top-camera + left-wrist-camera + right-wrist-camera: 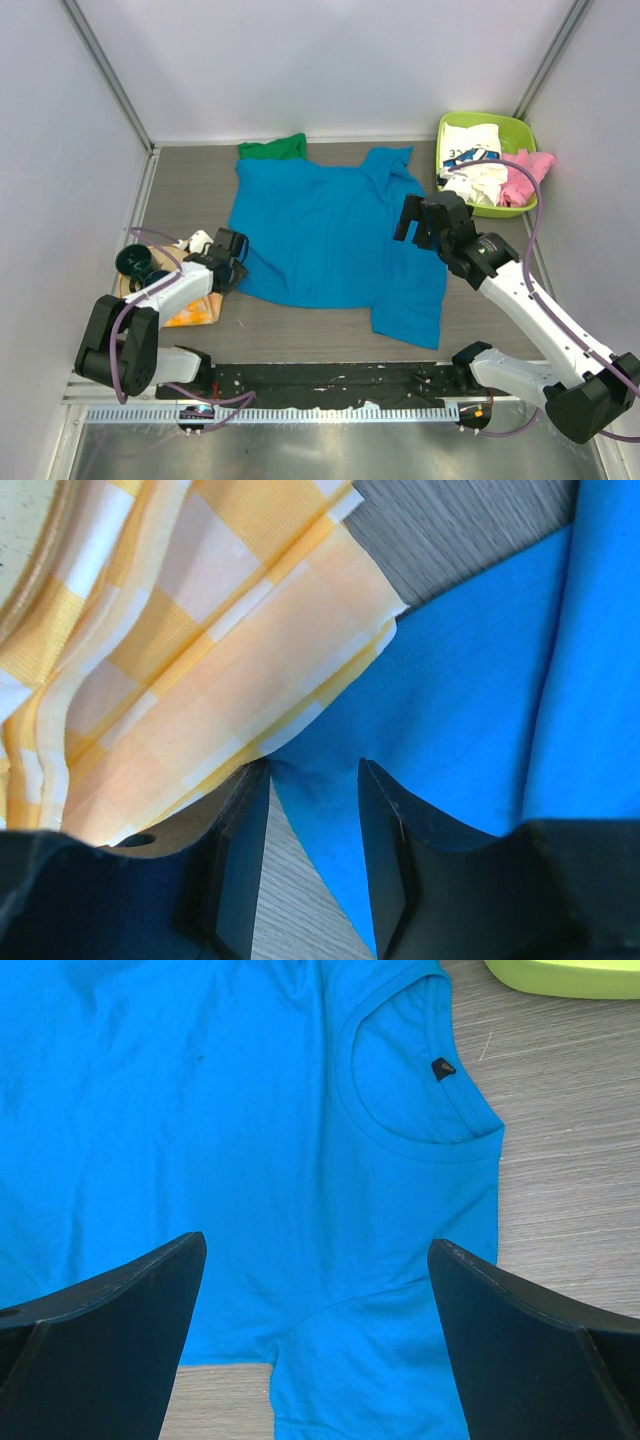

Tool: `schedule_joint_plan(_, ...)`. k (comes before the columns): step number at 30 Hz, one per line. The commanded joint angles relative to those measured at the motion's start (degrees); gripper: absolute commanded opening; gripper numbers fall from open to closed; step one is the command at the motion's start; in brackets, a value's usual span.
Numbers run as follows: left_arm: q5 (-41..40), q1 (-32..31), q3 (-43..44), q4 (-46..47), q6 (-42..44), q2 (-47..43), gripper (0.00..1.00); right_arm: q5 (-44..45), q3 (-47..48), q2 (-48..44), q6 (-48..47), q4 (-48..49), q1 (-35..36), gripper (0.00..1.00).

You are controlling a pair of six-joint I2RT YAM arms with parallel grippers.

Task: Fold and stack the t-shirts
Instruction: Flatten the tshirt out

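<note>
A bright blue t-shirt lies spread flat mid-table, neck toward the right. My left gripper sits low at its near-left corner. In the left wrist view the jaws stand partly apart, with the blue hem running between them and not pinched. My right gripper hovers wide open over the shirt's right side, and its wrist view shows the blue cloth, sleeve seam and collar below the fingers. A green t-shirt lies behind the blue one. White and pink shirts fill the basket.
A lime-green basket stands at the back right; its rim shows in the right wrist view. An orange-yellow checked cloth lies at the near left beside my left gripper, close up in the left wrist view. White walls enclose the table.
</note>
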Motion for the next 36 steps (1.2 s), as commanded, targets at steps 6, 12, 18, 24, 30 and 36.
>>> schedule_joint_plan(6,-2.98,2.26,-1.93,-2.05,-0.22,-2.79,0.42,-1.30,0.43,-0.62,0.07,2.92,0.43,0.99)
schedule_joint_plan(12,-2.63,2.26,-3.51,-1.62,-0.40,-3.50,0.18,-1.47,0.60,-0.18,0.42,1.96,1.04,0.98)
schedule_joint_plan(18,-1.93,2.26,-4.22,1.02,-0.40,-1.22,0.00,-0.68,0.69,1.22,0.34,-1.47,1.66,0.98)
schedule_joint_plan(24,0.00,2.26,-3.95,3.83,0.22,-0.16,0.00,0.20,0.78,3.16,1.30,-5.25,2.45,0.98)
schedule_joint_plan(30,5.71,2.00,-4.83,3.22,0.57,-7.27,0.00,-0.23,0.08,5.01,6.05,-10.96,2.45,0.96)
schedule_joint_plan(36,4.66,-0.37,-6.15,-2.83,0.75,-18.60,0.00,-1.12,-1.33,2.99,8.86,-14.13,3.15,0.96)
